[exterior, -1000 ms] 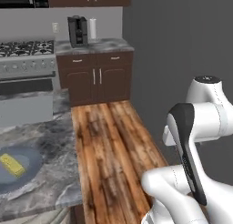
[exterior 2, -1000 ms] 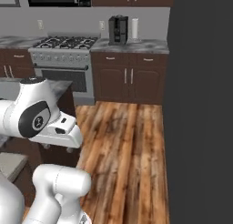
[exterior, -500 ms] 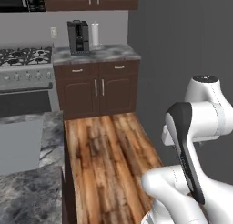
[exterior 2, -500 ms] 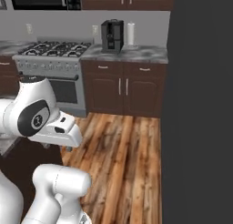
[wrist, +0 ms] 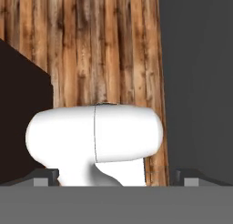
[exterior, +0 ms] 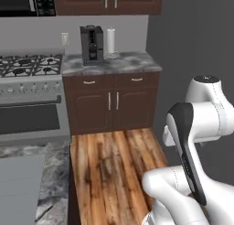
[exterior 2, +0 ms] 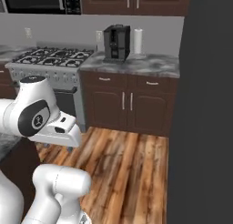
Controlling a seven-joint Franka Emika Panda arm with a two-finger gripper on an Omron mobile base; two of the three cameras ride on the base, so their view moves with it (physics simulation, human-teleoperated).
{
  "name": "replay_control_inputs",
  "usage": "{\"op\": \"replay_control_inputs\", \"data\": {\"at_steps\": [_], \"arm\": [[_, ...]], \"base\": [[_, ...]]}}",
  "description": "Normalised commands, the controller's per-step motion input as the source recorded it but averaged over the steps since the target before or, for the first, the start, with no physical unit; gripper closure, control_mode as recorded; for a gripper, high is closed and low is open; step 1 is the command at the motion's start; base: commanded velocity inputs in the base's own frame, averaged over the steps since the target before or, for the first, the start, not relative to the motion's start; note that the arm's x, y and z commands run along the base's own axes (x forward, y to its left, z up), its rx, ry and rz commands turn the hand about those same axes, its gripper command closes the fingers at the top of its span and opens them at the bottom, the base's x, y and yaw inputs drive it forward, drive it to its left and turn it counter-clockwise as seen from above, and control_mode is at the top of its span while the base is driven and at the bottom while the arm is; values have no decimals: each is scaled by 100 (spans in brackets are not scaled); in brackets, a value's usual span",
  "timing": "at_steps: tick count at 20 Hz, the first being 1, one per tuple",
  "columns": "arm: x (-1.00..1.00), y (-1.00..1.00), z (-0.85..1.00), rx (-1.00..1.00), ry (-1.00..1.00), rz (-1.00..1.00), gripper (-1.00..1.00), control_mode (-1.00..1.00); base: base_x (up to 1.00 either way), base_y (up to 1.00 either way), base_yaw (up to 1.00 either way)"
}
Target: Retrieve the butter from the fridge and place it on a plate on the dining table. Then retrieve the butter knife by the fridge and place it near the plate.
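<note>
The base faces a run of dark brown cabinets [exterior: 112, 105] under a marbled counter [exterior: 123, 64], with a black coffee machine [exterior: 92, 44] and a white paper-towel roll [exterior: 110, 42] at about twelve o'clock in the left base view and a gas stove [exterior: 28, 66] at about ten. A corner of the dining table [exterior: 57, 174] shows at about eight o'clock in that view; no plate or butter can be seen on the part in sight. The arm is folded up close to the body, and in the hand view the gripper [wrist: 116, 183] looks straight down at the wooden floor [wrist: 104, 45], its two dark fingertips [wrist: 45, 175] standing wide apart at five and seven o'clock with nothing between them. The dark grey face at three o'clock in the right base view [exterior 2: 205, 127] may be the side of the fridge, though that is uncertain. Judging by the empty claw and the floor ahead, this is a travel step, probably toward the butter knife by the fridge; neither knife nor butter is visible. The next move calls for bringing the fridge area into sight, finding the thin dark utensil, then unfolding the arm to reach down over it.
</note>
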Motion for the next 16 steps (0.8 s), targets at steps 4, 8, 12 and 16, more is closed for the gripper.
{"op": "replay_control_inputs", "data": {"at_steps": [4, 8, 12, 16], "arm": [[0, 0, 0, 0, 0, 0, -100, 100], [0, 0, 0, 0, 0, 0, -100, 100], [0, 0, 0, 0, 0, 0, -100, 100], [0, 0, 0, 0, 0, 0, -100, 100]], "base": [[100, -8, 15], [100, -11, 26], [100, -11, 35], [100, -15, 41]]}}
